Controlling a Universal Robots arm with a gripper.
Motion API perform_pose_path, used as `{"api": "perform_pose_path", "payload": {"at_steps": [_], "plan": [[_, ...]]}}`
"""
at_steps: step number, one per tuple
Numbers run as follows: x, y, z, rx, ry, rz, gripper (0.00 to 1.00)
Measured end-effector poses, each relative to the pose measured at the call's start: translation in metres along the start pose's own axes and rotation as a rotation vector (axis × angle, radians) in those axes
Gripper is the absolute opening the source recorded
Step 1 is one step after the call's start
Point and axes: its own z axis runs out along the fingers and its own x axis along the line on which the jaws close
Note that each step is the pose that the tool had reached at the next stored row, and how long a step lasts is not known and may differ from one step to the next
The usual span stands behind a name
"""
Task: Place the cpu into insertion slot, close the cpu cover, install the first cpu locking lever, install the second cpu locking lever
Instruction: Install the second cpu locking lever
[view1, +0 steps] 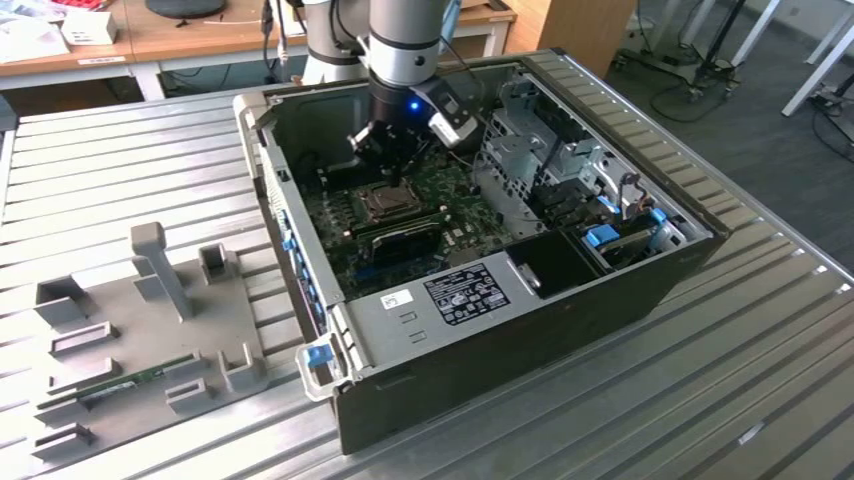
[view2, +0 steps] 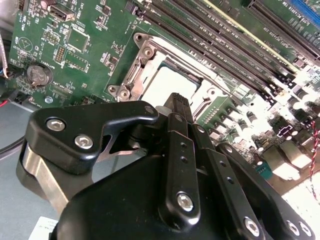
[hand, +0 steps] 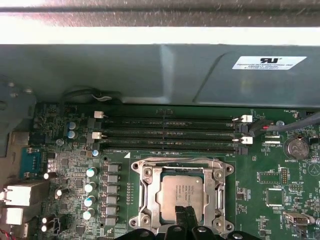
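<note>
**CPU seated, cover down, claw above socket**

cpu (hand: 182, 194) sits flat in the insertion slot (hand: 145, 192) on the green motherboard (hand: 260, 175), just beside the long black memory slots (hand: 170, 134). cpu cover (hand: 218, 190) lies closed over it, with the chip top showing through the cut-out centre. In the second wrist view the claw (view2: 179, 102) is clenched with nothing between the fingertips, its tip over the socket edge. In the exterior view the arm reaches into the open computer case (view1: 601, 290) on the slatted metal counter (view1: 747, 380).
</note>
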Motion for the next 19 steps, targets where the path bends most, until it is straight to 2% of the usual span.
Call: {"api": "perform_pose_path", "payload": {"at_steps": [6, 19], "plan": [[0.0, -0.0023, -0.0021, -0.0002, -0.0001, 0.0, 0.11], [0.0005, -0.0151, -0.003, -0.0001, -0.0001, 0.0, 0.11]]}}
